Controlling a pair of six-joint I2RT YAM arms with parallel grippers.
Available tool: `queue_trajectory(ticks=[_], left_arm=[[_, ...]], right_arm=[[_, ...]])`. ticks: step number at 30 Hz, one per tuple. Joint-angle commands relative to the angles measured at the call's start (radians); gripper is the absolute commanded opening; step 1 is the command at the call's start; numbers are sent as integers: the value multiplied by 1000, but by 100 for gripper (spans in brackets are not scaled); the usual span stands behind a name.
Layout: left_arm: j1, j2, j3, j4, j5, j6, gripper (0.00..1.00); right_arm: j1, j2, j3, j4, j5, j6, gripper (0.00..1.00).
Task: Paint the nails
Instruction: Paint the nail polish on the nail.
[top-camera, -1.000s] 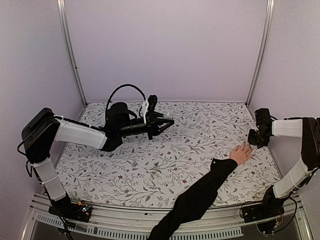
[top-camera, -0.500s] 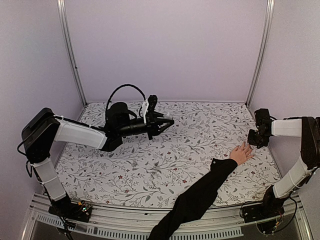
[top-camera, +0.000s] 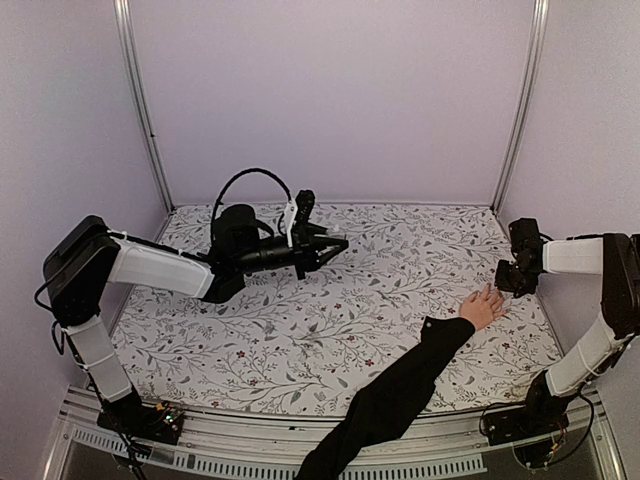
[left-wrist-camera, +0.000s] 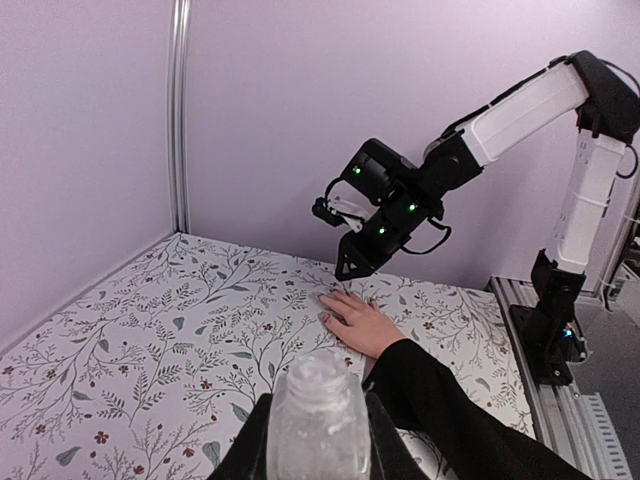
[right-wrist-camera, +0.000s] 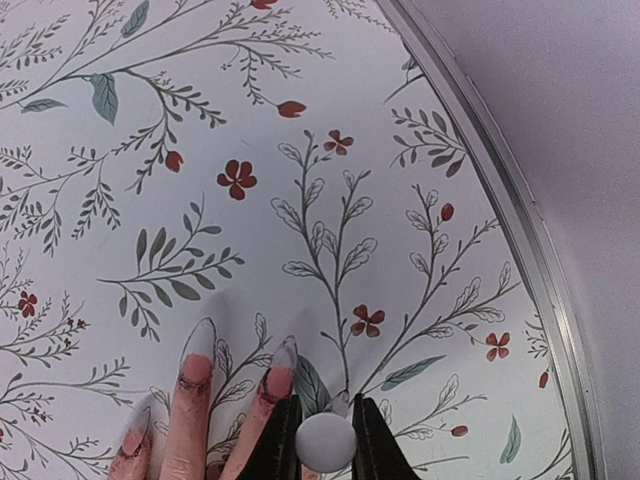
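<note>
A light-skinned hand in a long black sleeve lies flat on the flowered tabletop at the right, fingers spread. In the right wrist view its nails show long and pale, two of them clear, with reddish skin behind them. My right gripper hovers over the fingertips, shut on a small white round cap; whatever is below the cap is hidden. My left gripper is raised at the back left, shut on a pale translucent bottle with an open neck.
The flowered tabletop is enclosed by lilac walls with metal corner posts. A metal rail runs along the table edge just right of the fingertips. The black sleeve crosses the near right of the table.
</note>
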Motion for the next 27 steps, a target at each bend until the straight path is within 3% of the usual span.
queue_trajectory(ticks=[1,27], left_arm=[[12,-22,-4,30,-4,-5,0],[11,-24,-6,30,-7,-7,0]], right_arm=[[5,-13,-9,6,21,9,0],[6,-19,-15,11,20,8,0]])
